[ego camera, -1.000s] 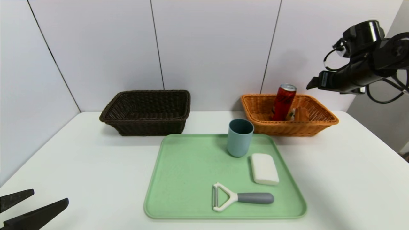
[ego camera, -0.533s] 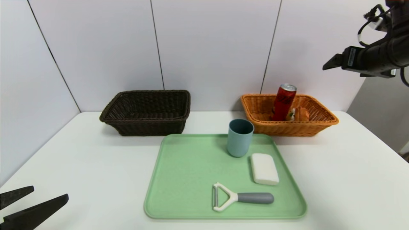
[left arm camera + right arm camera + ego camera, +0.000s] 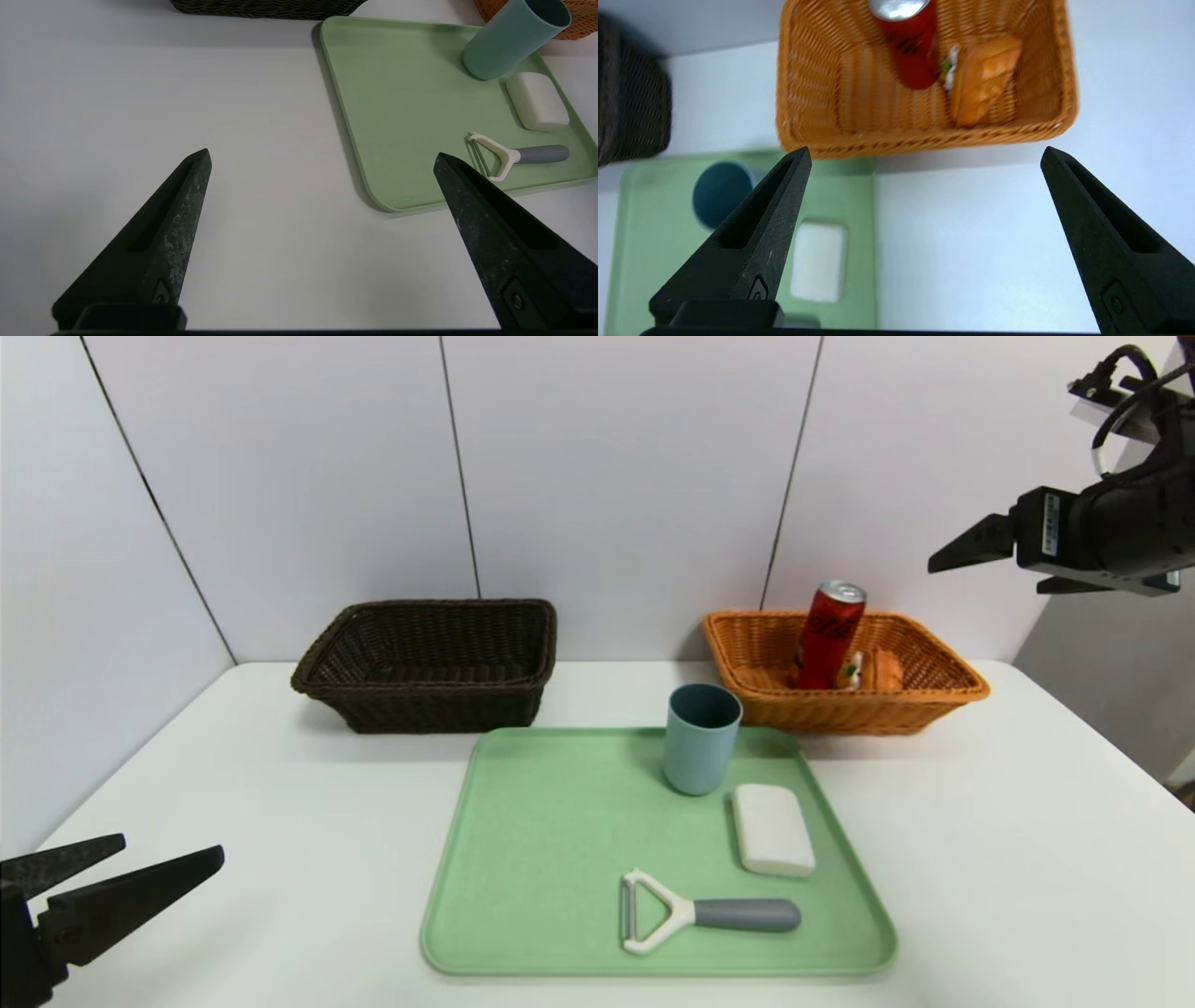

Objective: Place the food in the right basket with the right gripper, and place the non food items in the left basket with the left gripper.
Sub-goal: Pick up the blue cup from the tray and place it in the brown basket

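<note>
The right end effector [image 3: 924, 154] hangs with fingers apart and empty, high above the orange basket [image 3: 822, 135] holding the soda can [image 3: 910, 51] and filled bread roll. The left end effector [image 3: 322, 158] hovers, fingers apart and empty, low over the bench [image 3: 140, 102], the peeler [image 3: 509, 156] ahead to its right.

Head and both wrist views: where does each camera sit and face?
Head: high, facing forward and down at the green plastic tray; left gripper and right gripper at its edges.
Left wrist: low, across the white table; own open fingers.
Right wrist: above the orange-tan wicker basket; own open fingers.
Shared: blue-grey plastic cup.
</note>
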